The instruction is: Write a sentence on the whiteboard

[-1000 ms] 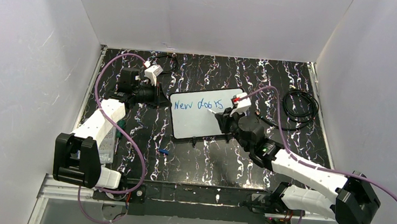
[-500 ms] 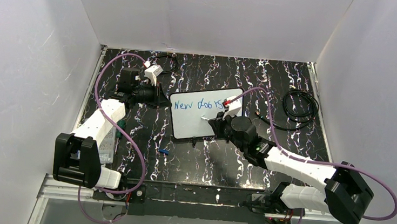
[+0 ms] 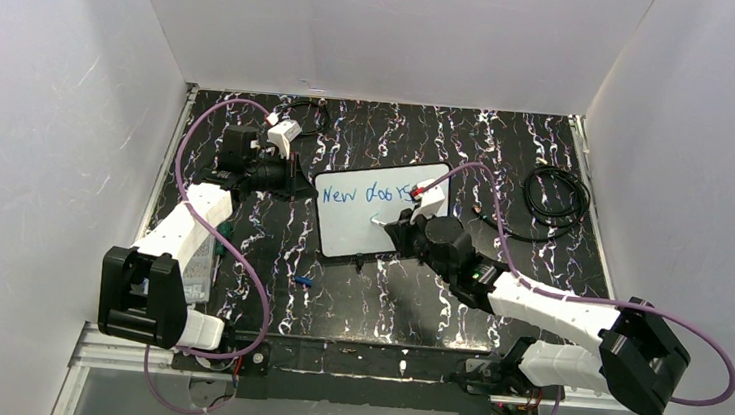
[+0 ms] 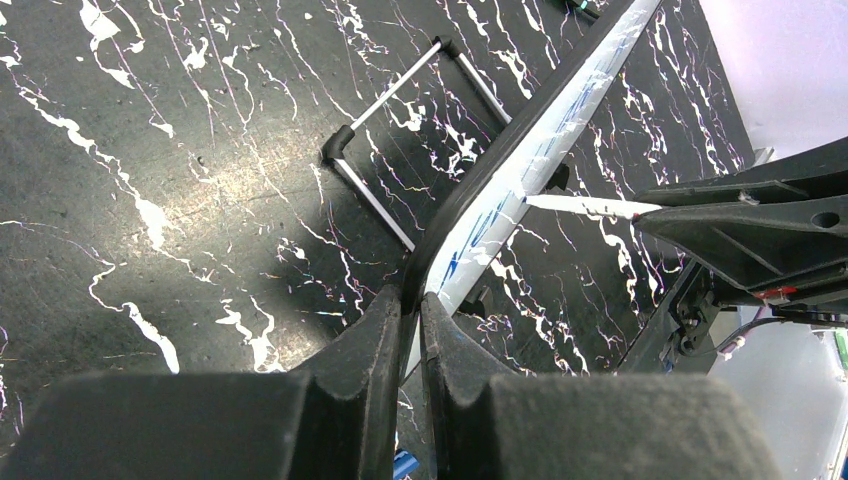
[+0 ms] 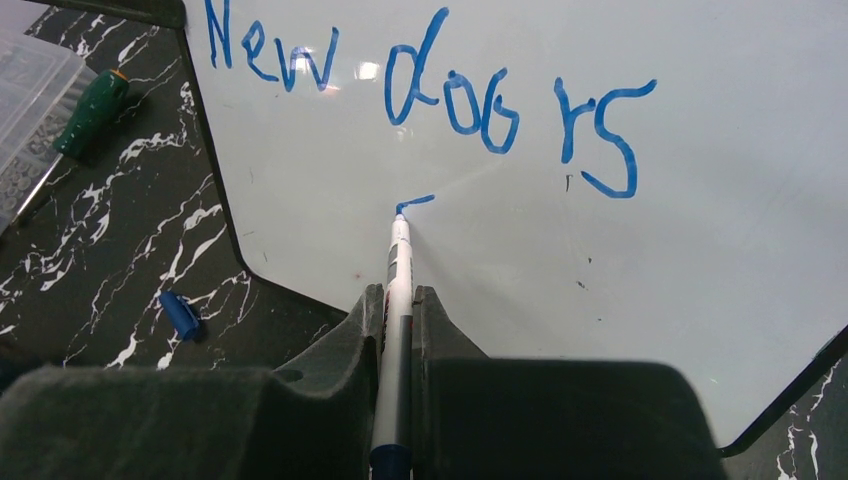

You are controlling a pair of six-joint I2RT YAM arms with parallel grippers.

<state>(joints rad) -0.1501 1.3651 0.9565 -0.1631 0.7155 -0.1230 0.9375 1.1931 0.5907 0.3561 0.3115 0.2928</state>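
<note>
Small white dark-framed whiteboard [image 3: 361,232]: propped at a tilt on black veined tabletop [image 3: 386,290]. Blue sentence [image 5: 430,90]: "New doors", upper board. Left gripper [image 4: 412,300]: clamped on board's left edge. Right gripper [image 5: 398,295]: grasping white marker [image 5: 399,255], tip on board under the words.

From the right wrist, the whiteboard [image 5: 700,250] is cut off by the top and right edges, and the rear of the marker [image 5: 399,260] is buried between the fingers of the right gripper [image 5: 398,292]. A clear box [image 5: 25,85] is clipped by the left edge. From the left wrist, the whiteboard is viewed nearly edge-on, so the sentence [image 4: 468,252] cannot be read, and its rim is hidden where the left gripper [image 4: 410,300] pinches it. From above, its near right corner is covered by the right arm [image 3: 535,308]; a blue item [image 3: 304,281] is too small to be identified.
</note>
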